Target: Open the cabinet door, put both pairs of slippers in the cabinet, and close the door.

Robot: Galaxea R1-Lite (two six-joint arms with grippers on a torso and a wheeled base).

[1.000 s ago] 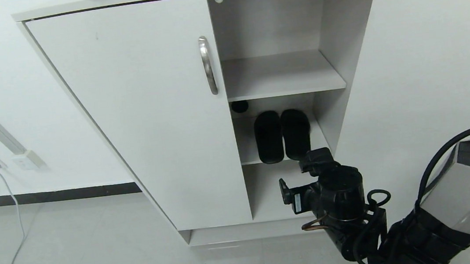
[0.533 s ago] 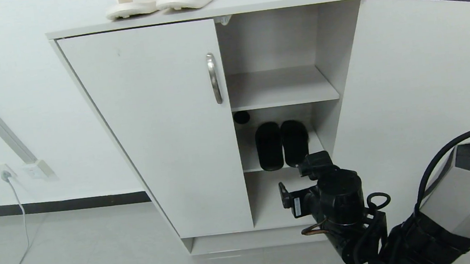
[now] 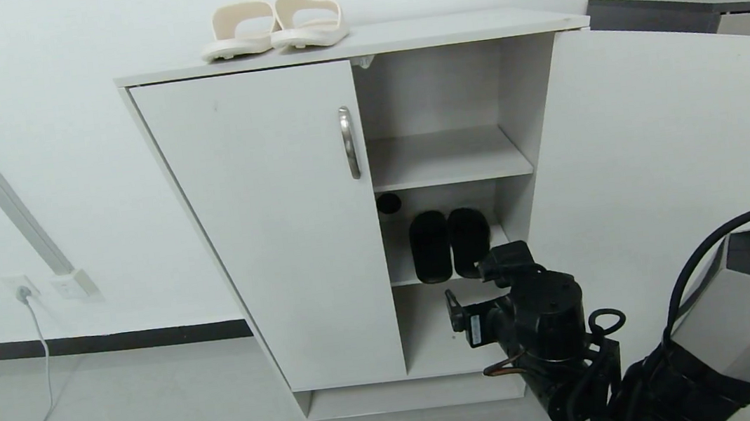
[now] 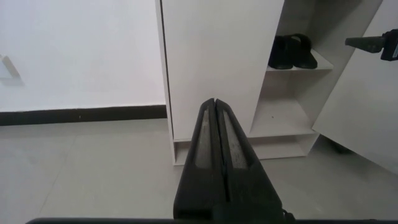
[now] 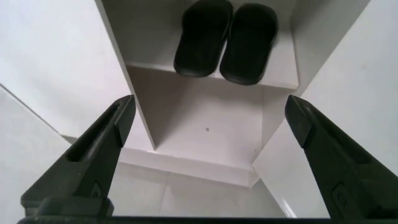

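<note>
Where the slippers lie: black rubber slide slippers [image 3: 451, 244] sit side by side on the lower shelf [image 3: 399, 264] inside. Cream foam slide slippers [image 3: 274, 25] rest on the cabinet top, towards its left end.
Cabinet: tall white wooden two-door cabinet [image 3: 453, 26], right door [image 3: 658, 157] swung wide, left door [image 3: 278, 228] closed.
Right gripper [image 3: 478, 282]: jaws released and holding nothing, low before the open bay, just below the black pair.
Left gripper [image 4: 214, 109]: jaws clenched on nothing, back from the cabinet over the grey tiled floor [image 4: 93, 168].
Step in hand: likely fetching the cream pair, with the task about half done.
Doing it well: raise the right arm clear of the shelf edges and the open door. Approach the pair from the front and pinch both neighbouring straps together. Keep the soles level and set them on the shelf above the black pair.
</note>
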